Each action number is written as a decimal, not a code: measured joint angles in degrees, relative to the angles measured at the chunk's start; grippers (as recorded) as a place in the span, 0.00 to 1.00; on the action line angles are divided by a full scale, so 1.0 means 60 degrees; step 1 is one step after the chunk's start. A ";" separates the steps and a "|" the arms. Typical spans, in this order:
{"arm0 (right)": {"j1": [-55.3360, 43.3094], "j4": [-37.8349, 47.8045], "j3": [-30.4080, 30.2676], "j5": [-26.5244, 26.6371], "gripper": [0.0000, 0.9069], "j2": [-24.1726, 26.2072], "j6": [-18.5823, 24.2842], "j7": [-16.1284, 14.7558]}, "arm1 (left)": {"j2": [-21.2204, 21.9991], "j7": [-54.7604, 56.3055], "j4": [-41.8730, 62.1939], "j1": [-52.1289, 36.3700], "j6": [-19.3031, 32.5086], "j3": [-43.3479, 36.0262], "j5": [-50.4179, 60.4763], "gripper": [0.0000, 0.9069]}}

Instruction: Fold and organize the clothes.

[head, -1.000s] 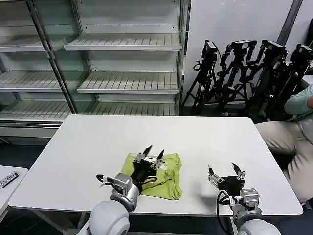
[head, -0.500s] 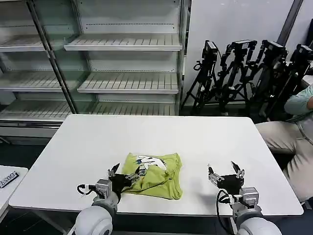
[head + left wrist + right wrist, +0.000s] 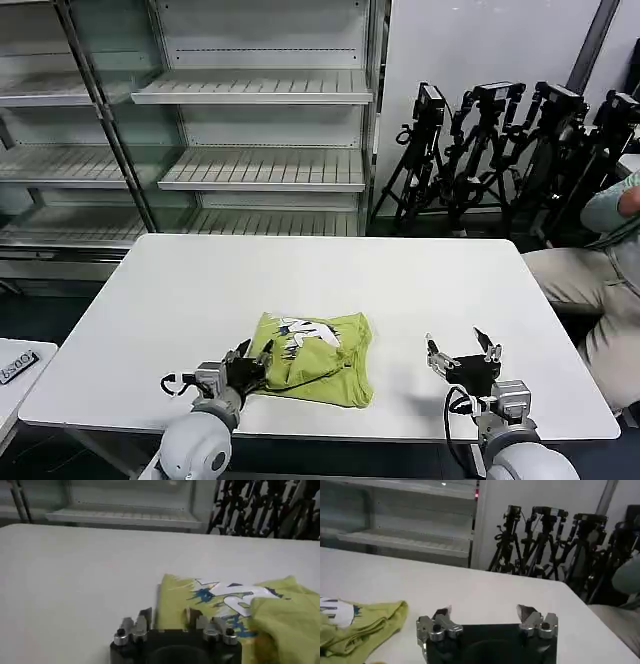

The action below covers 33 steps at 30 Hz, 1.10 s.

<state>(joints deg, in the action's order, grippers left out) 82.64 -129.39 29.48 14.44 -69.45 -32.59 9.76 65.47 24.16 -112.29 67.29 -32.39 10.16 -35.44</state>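
The clothes are one lime yellow-green shirt (image 3: 325, 365) lying folded on the white table (image 3: 350, 270), near its front edge, with a white and blue print facing up (image 3: 225, 592). My left gripper (image 3: 250, 358) sits low at the shirt's near left edge. It is open, and in the left wrist view (image 3: 169, 616) its fingers stand either side of the fabric's edge. My right gripper (image 3: 461, 347) is open over bare table to the right of the shirt, with nothing between its fingers (image 3: 485, 611). The shirt's rumpled edge (image 3: 365, 625) lies off to its side.
Empty metal shelves (image 3: 260, 90) stand behind the table and black tripods (image 3: 500, 150) at the back right. A seated person (image 3: 600, 270) is by the table's right edge. A small side table (image 3: 15, 365) with a flat object is at the left.
My left gripper has drawn back off the top of the shirt to its near left edge, uncovering the print. The right gripper has stayed put.
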 measured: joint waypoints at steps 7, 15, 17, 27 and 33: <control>0.0007 0.0034 -0.0006 -0.0001 1.00 -0.0003 0.0045 -0.0014 | 0.0246 -0.0238 0.0144 -0.0001 0.0221 -0.0059 0.0112 0.01; -0.0167 0.0152 -0.0148 -0.0002 1.00 -0.0019 0.0094 -0.0015 | 0.0031 -0.0559 -0.0119 0.0277 0.0186 0.0406 0.0433 0.01; -0.0218 0.0186 -0.0180 -0.0002 1.00 -0.0030 0.0119 -0.0027 | -0.0237 -0.0623 -0.0255 0.0401 0.0126 0.0812 0.0592 0.01; -0.0485 0.0324 -0.0356 0.0024 1.00 -0.0071 0.0235 -0.0108 | -0.2682 -0.1987 -0.0445 0.1611 -0.0060 0.4664 0.1114 0.01; -0.0451 0.0329 -0.0329 0.0026 1.00 -0.0006 0.0248 -0.0125 | -0.3284 -0.2318 -0.1385 0.1873 -0.0091 0.5636 0.1444 0.02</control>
<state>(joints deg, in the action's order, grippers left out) 79.93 -127.42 27.50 14.59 -69.49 -31.10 9.01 45.77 10.26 -120.60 78.52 -32.94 43.98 -26.78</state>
